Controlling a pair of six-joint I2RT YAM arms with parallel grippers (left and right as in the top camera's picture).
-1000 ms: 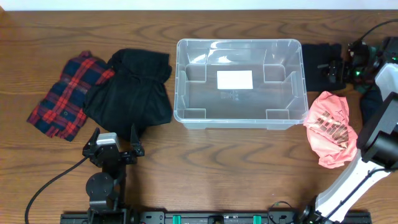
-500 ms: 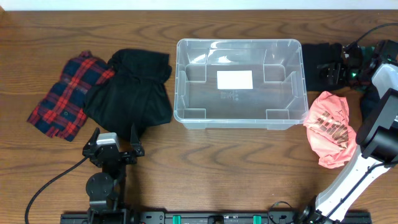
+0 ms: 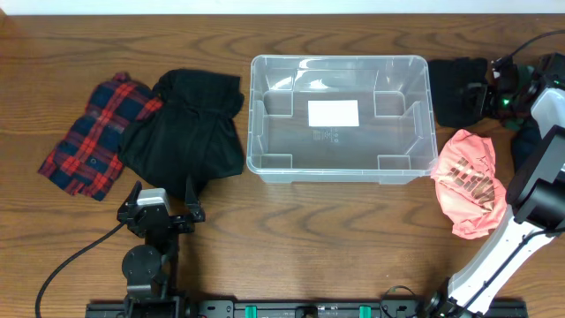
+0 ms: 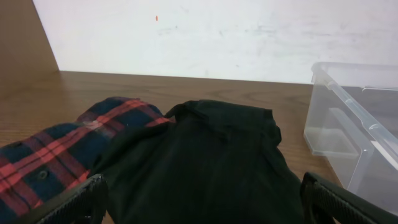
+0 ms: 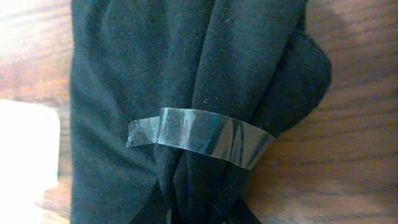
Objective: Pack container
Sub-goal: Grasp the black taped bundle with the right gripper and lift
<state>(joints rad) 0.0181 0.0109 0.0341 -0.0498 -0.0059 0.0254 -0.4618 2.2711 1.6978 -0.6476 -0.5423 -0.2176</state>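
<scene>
**A:** Where is the container?

**B:** The container [image 3: 339, 60] stands upright in the middle of the tabletop [image 3: 335, 238], closer to the far edge. Its open side faces up, and a white label [image 3: 333, 113] shows through its clear base.

**A:** And the right gripper?

**B:** The right gripper [image 3: 484, 95] is at the far right corner, just past the container's right wall. Its jaws are pinched narrow on a black bundle [image 3: 455, 88] that lies on the wood. In the wrist view the dark fabric gathers in between the fingers at the bottom of the picture. A band of clear tape [image 5: 199, 137] wraps around the roll.

**A:** What about the other arm?

**B:** The left gripper [image 3: 162, 190] sits by the near edge, left of centre. Its jaws are spread wide with nothing between them. It points at a black garment [image 3: 185, 132] lying just ahead of it.

**A:** Does that garment touch the bin?

**B:** It lies just beside the container's left wall, but I cannot tell whether they touch. Its other side overlaps a red and navy plaid shirt [image 3: 97, 132] towards the left edge.

**A:** Anything else on the right?

**B:** A crumpled pink garment [image 3: 468, 181] with a dark print lies right up against the container's near right corner.
</scene>
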